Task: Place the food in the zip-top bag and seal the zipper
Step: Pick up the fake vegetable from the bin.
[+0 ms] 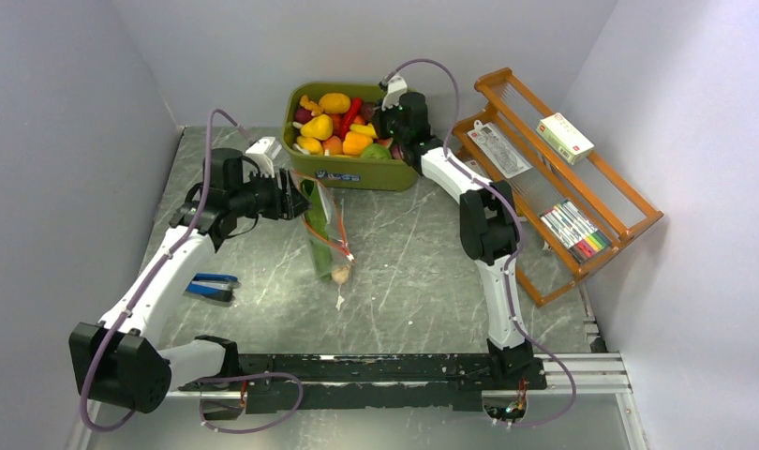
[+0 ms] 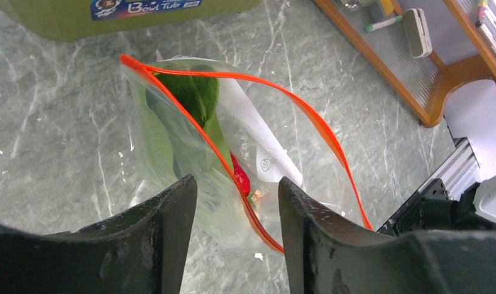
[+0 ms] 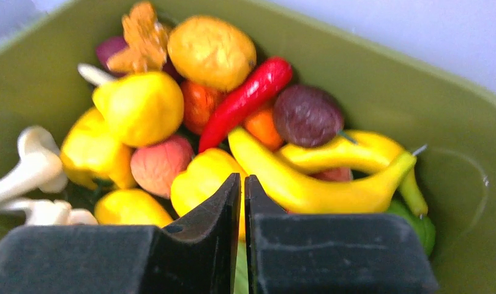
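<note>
End effector check: left end effector [image 2: 236,190] parted, right end effector [image 3: 242,184] closed.
Left fingers [image 2: 166,214] spread apart around the near lip of the zip-top bag [image 2: 172,153], zipper [image 2: 276,92] running between them, contact unclear, nothing clamped. Bag on the tabletop [image 2: 62,141] just beside the green tub [image 2: 80,18], mouth gaping, green leaves [image 2: 184,98] and red chili [image 2: 240,176] inside. Right pads [image 3: 202,245] pressed together, empty, hovering just above the food [image 3: 141,107] piled in the tub, tips nearest a yellow piece.
</note>
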Controlling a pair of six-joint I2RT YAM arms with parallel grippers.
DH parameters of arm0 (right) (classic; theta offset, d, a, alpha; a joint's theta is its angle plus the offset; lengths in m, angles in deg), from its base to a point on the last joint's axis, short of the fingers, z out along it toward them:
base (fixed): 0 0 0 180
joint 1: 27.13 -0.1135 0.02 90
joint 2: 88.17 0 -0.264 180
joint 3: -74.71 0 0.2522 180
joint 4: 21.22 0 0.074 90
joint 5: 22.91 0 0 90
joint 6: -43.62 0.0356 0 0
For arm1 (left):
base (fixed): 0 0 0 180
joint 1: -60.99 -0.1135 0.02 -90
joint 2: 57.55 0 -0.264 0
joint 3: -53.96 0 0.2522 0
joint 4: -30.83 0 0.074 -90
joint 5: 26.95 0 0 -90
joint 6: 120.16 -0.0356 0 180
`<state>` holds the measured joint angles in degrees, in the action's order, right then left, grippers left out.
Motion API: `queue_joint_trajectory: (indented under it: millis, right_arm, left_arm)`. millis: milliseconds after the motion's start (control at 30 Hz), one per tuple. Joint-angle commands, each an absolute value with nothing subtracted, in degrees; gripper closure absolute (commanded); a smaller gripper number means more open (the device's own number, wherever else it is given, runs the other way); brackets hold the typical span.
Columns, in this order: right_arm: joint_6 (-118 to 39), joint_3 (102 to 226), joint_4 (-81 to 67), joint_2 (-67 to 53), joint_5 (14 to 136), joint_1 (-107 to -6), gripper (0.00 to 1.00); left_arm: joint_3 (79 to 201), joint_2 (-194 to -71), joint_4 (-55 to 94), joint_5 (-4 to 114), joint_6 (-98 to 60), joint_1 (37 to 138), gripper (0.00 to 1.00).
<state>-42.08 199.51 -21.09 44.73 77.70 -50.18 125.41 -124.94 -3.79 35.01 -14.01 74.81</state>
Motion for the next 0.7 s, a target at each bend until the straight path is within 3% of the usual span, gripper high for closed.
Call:
queue_joint_trajectory:
  millis: [0, 167, 200, 267, 333, 667]
  right_arm:
    - [-47.4, 199.9, -7.9, 42.0, 74.5, -50.7, 0.9]
    - [-51.9, 199.5, 2.1, 39.3, 70.9, -50.8, 0.86]
    - [-52.4, 199.8, 4.3, 38.9, 71.2, -50.9, 0.86]
    - [-52.7, 200.3, 8.6, 38.0, 72.7, -50.9, 0.86]
    - [-52.6, 200.0, 12.0, 36.6, 74.9, -51.3, 0.86]
    - [-52.6, 193.8, 19.4, 29.0, 79.6, -58.1, 0.85]
  left_arm:
    - [125.9, -126.6, -4.1, 38.1, -14.0, 75.0, 0.47]
    - [126.5, -129.1, -5.1, 38.2, -14.1, 75.0, 0.48]
    - [126.7, -129.3, -5.4, 38.3, -14.2, 75.1, 0.53]
    - [127.0, -129.4, -5.6, 38.7, -14.6, 75.1, 0.76]
    - [127.8, -129.3, -6.6, 39.6, -15.0, 75.1, 0.91]
    - [130.6, -127.4, -9.7, 39.8, -14.9, 75.1, 0.93]
